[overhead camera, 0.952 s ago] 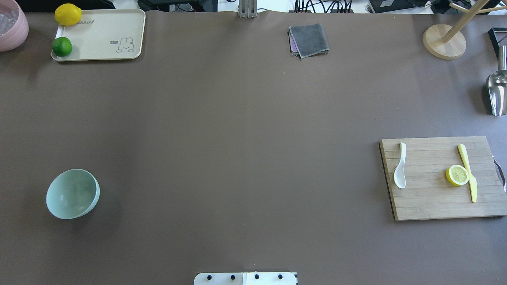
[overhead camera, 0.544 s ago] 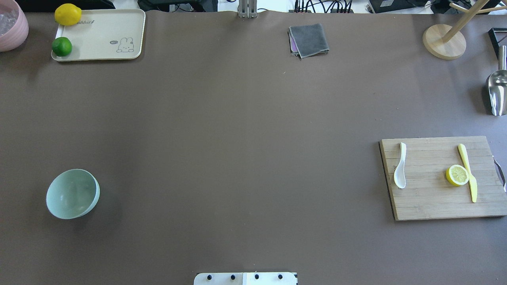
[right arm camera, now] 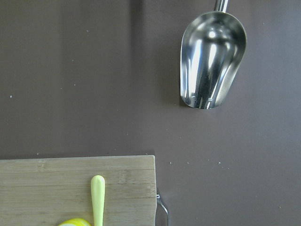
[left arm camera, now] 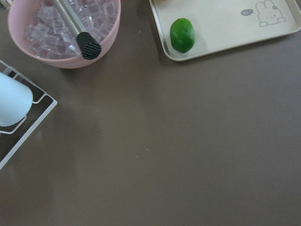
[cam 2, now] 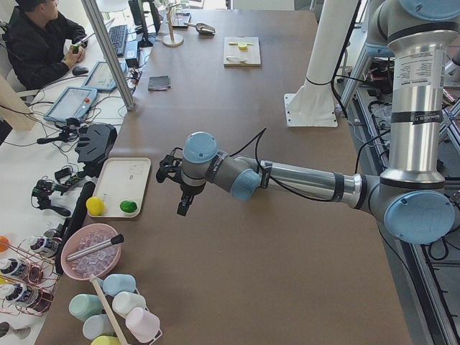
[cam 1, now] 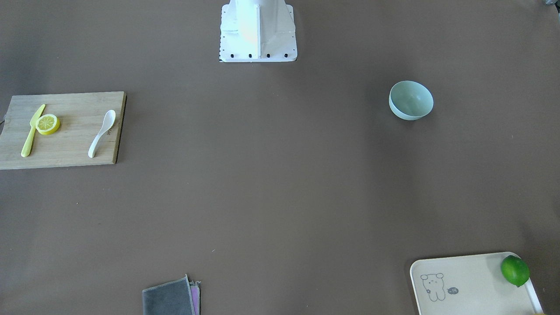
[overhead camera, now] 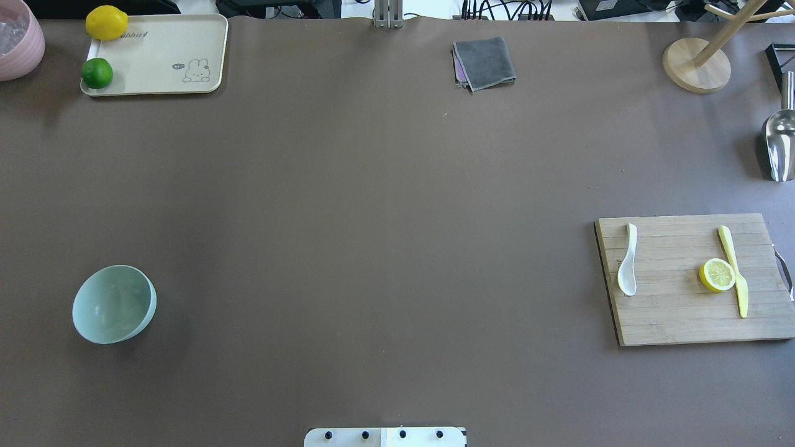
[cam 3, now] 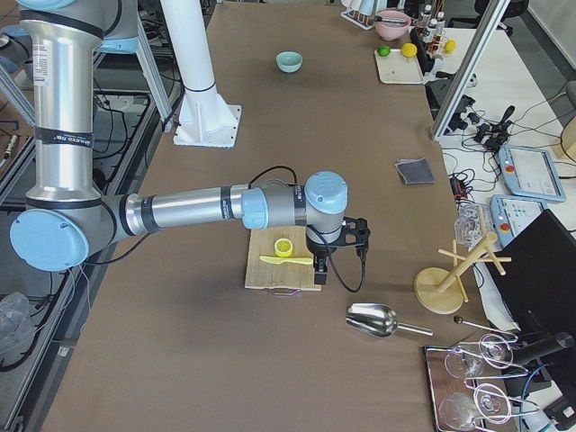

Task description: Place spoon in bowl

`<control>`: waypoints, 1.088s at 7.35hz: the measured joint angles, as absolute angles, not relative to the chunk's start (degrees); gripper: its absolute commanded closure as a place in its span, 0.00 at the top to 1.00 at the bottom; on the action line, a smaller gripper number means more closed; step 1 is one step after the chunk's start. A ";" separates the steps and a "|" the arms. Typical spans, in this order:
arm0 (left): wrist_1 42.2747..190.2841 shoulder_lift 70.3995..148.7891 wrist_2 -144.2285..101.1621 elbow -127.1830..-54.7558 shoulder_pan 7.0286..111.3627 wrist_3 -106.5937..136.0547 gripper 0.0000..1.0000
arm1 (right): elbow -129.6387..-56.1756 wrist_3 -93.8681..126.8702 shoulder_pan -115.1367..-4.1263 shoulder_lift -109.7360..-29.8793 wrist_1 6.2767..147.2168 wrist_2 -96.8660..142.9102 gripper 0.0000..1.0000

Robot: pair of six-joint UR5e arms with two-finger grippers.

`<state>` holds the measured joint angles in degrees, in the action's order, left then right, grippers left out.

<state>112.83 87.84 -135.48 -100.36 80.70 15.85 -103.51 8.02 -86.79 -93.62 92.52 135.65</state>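
The spoon (overhead camera: 628,261) lies alone near the inner edge of the cutting board (overhead camera: 677,316), scoop toward the robot and handle pointing away. It is untouched and well apart from the bowl (overhead camera: 113,304), which stands upright and empty at the opposite end of the counter (overhead camera: 372,217). I judge the task to be at its opening step: nothing is picked up yet, and the reach for the spoon is the move in hand. The right end effector (cam 3: 319,277) hangs pointing straight down above the board's outer edge. From there the yellow knife (overhead camera: 734,270) and the lemon half (overhead camera: 717,275) lie between it and the spoon, so the next move calls for a shift inward past both, then a descent onto the short handle. Whether it is parted or clenched I cannot tell: only the side view shows it. The right arm reaches out low and nearly level, wrist bent down. The left end effector (cam 2: 182,208) hangs likewise above the counter just beside the tray (cam 2: 129,180) — its state equally unclear, and the bowl hidden in that view.
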 measured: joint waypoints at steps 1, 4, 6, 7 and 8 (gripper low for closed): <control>114.50 88.43 -136.98 -100.33 77.81 20.33 0.98 | -103.56 8.02 -86.50 -93.54 92.29 138.33 1.00; 125.32 88.33 -137.59 -99.95 68.87 38.80 0.98 | -103.28 8.84 -83.50 -92.92 91.60 143.19 1.00; 134.30 86.51 -134.80 -99.62 60.45 48.57 0.98 | -103.29 11.52 -80.27 -91.17 90.80 142.92 1.00; 135.74 85.88 -134.15 -99.43 56.80 49.78 0.98 | -103.24 13.88 -78.87 -89.72 90.68 142.71 1.00; 136.28 85.09 -133.91 -99.26 53.82 50.17 0.98 | -103.18 15.58 -77.71 -88.47 90.64 142.62 1.00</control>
<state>136.28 85.09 -133.91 -99.26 53.82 50.17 -103.18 15.58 -77.71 -88.47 90.64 142.62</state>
